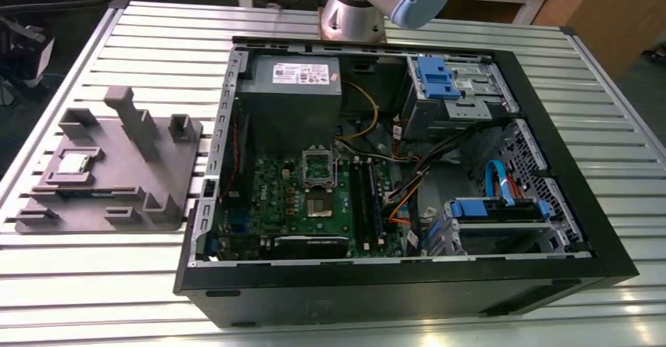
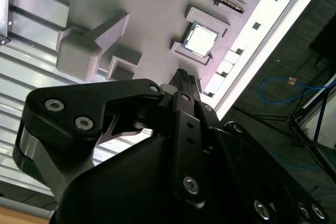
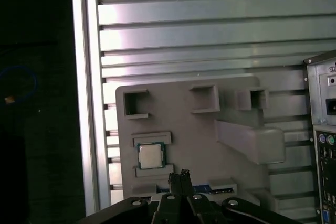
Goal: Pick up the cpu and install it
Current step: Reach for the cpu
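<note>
The cpu, a small silver-topped square chip, lies flat in a recess of the grey tray on the exterior view's left. Both wrist views look down on it: the cpu sits between low raised ledges of the tray. My gripper hangs above the tray, a little aside from the chip. Its black fingertips are pressed together with nothing between them. The green board's silvery socket frame lies inside the open computer case.
The tray carries upright posts and blocks near the chip. The arm's base stands behind the case. The slatted metal table ends close beside the tray, with dark floor and a blue cable beyond the edge.
</note>
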